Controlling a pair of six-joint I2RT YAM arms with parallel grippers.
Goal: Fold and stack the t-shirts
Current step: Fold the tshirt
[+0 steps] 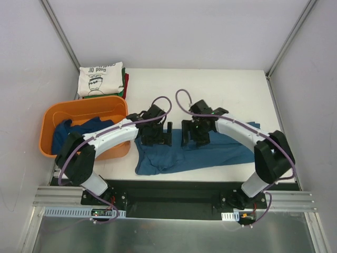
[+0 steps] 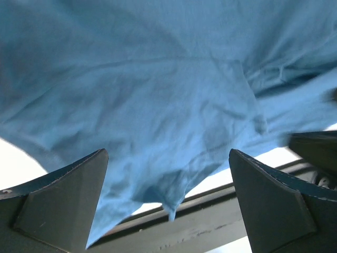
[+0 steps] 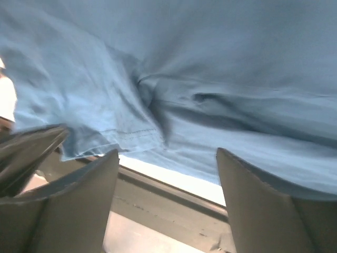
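Two arms at a white bench [image 1: 226, 95], seen from above and from each wrist. A dark blue t-shirt [image 1: 210, 150] lies wrinkled in a long strip directly below both grippers; it reaches from under the left gripper [image 1: 162, 135], past the right gripper [image 1: 188, 136], to the right arm's side; its near hem lies close to the bench's front edge. In the left wrist view the left gripper [image 2: 167, 154] is released, its fingers [image 2: 63, 200] spread wide; the dark blue t-shirt [image 2: 158, 95] fills the view beyond them, one wrinkled corner showing between them, nothing clamped. In the right wrist view the right gripper [image 3: 166, 153] is likewise released, fingers [image 3: 263, 200] well apart; a stitched hem of the dark blue t-shirt [image 3: 210, 79] lies just beyond the tips. Whether either gripper touches the fabric cannot be told. The two grippers stand side by side, near but apart. Left of the left gripper an orange tub [image 1: 52, 118] holds a second dark blue t-shirt [image 1: 66, 132]. Beyond the tub lies a folded stack; a cream t-shirt [image 1: 100, 79] with dark print is on top; a green t-shirt [image 1: 125, 79] and a red t-shirt [image 1: 126, 91] show as edges beneath.
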